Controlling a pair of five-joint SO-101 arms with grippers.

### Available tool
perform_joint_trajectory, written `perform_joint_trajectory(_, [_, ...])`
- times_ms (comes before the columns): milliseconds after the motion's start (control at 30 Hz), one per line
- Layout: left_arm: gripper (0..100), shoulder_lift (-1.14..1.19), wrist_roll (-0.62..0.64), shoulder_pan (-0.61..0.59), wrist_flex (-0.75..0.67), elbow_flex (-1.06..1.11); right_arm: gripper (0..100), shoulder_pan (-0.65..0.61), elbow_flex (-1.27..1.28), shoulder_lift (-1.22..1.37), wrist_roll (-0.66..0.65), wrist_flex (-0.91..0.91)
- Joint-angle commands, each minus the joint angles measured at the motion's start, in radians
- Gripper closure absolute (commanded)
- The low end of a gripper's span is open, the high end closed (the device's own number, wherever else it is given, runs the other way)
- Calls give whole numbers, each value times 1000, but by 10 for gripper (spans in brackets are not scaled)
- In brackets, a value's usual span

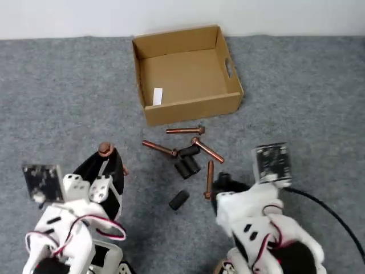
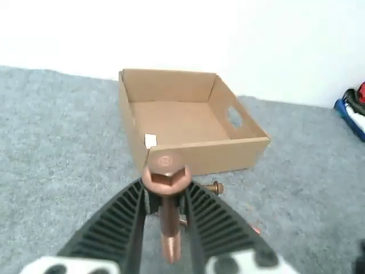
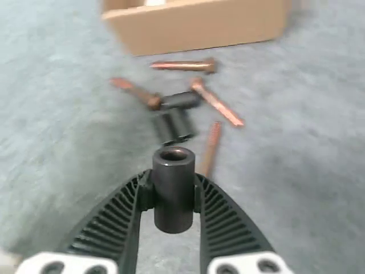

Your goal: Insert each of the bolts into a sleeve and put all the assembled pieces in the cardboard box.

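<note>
Before the open brown cardboard box (image 1: 191,108), off to its left, the left claw (image 2: 165,191) is clamped on a copper hex-head bolt (image 2: 166,177). Loose copper bolts (image 1: 185,131) and black cylindrical sleeves (image 1: 187,165) lie on the grey bench (image 1: 57,103) near the box's front wall. Rightward, the right claw (image 3: 171,191) pinches another black sleeve (image 3: 173,168).

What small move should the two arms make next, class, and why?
The left claw is shut on a bolt and the right claw is shut on a sleeve whose open bore shows; the two parts are apart. So the next move is probably to bring the claws together and line the bolt's tip up with that bore.
</note>
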State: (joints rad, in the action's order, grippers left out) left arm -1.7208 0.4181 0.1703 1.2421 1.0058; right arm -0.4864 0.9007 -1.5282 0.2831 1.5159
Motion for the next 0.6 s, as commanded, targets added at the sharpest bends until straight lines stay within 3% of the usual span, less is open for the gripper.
perform_joint_trajectory(0, [995,-91,5,44,-40,-7,989,-142,37,-61,-9,-59])
perform_joint_trajectory(167, [995,-89,80,186,-68,-53,989,-239,63,-85,-103,-148])
perform_joint_trajectory(567, [995,-84,143,307,-199,-53,989,-378,83,-15,-296,-314])
